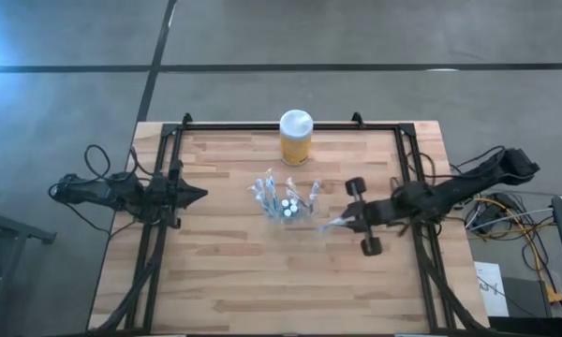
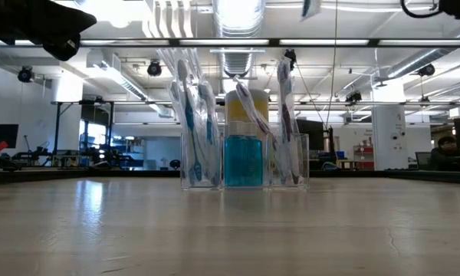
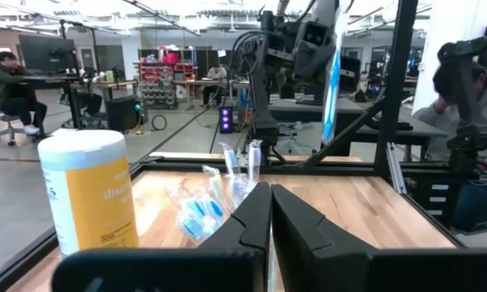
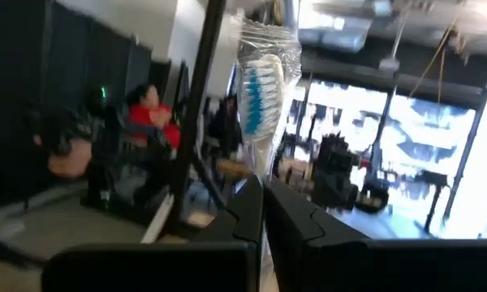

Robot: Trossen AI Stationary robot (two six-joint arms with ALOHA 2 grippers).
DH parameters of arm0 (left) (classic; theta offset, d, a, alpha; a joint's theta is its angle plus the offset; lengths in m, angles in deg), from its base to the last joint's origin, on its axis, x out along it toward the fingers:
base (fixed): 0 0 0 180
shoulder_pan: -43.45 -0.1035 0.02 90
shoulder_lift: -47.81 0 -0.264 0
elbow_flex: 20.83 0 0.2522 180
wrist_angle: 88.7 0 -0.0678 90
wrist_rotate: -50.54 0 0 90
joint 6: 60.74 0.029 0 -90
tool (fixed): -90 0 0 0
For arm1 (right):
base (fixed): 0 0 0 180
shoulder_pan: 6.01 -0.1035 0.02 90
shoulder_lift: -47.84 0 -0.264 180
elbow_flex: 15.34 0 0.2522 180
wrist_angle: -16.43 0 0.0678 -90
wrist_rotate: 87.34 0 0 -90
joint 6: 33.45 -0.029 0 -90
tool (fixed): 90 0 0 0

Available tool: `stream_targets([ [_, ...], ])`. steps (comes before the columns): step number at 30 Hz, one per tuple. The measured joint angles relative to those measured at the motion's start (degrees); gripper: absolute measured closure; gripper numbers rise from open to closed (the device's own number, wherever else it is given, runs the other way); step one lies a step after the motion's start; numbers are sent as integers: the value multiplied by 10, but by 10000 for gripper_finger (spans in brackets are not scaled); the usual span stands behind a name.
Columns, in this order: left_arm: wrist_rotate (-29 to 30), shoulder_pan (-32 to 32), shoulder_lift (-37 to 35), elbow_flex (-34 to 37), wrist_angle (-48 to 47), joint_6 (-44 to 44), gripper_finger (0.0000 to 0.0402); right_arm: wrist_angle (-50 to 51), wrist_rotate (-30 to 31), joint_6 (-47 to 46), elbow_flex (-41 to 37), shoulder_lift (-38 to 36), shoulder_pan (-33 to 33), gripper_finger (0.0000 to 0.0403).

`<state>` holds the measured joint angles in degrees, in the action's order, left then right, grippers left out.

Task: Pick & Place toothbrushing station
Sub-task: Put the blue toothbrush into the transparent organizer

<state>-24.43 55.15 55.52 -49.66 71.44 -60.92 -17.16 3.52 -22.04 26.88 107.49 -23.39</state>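
Left gripper [image 1: 199, 195]: one, at the table's left edge, held above the wood; fingers nearly together with a thin gap, nothing between them.
Toothbrushing station [image 1: 283, 200]: one clear holder, mid-table, standing upright in front of the jar as the low view has it, and well apart from the left gripper.
Compartments: three seen in the low view, side by side; the middle one holds a blue block or liquid, the outer two hold brushes.
Toothbrushes in station [image 2: 193, 115]: several, exact count unclear; white handles, blue and purple accents.
Yellow jar [image 1: 296, 137]: one, white lid, at the table's far edge, behind the station.
Writing: the jar's label starts "dis…" in the left wrist view; the rest is unreadable.
Right gripper [image 1: 339, 223]: one, just right of the station, fingers clamped on a wrapped toothbrush [image 4: 258, 81].
Wrapped toothbrush: one, clear wrapper, blue and white bristles.
People: about three, in the room beyond.
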Motion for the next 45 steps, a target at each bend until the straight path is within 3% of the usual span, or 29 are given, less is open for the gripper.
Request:
stream_targets([
  [11,0,0,0,0,0,0,383,20,4,6,76,108,13,395],
  [16,-1,0,0,0,0,0,383,11,66,22,57,124,37,395],
  [21,-1,0,0,2,-2,0,383,-114,69,14,-16,154,66,395],
  [27,-1,0,0,3,-4,0,383,-271,135,24,-93,205,70,395],
  [37,-1,0,0,3,-4,3,383,-345,255,6,-123,295,69,395],
  [41,-1,0,0,4,-4,1,383,-426,264,-2,-140,346,70,395],
  [45,0,0,0,4,-4,0,383,-420,264,-23,-129,386,69,395],
])
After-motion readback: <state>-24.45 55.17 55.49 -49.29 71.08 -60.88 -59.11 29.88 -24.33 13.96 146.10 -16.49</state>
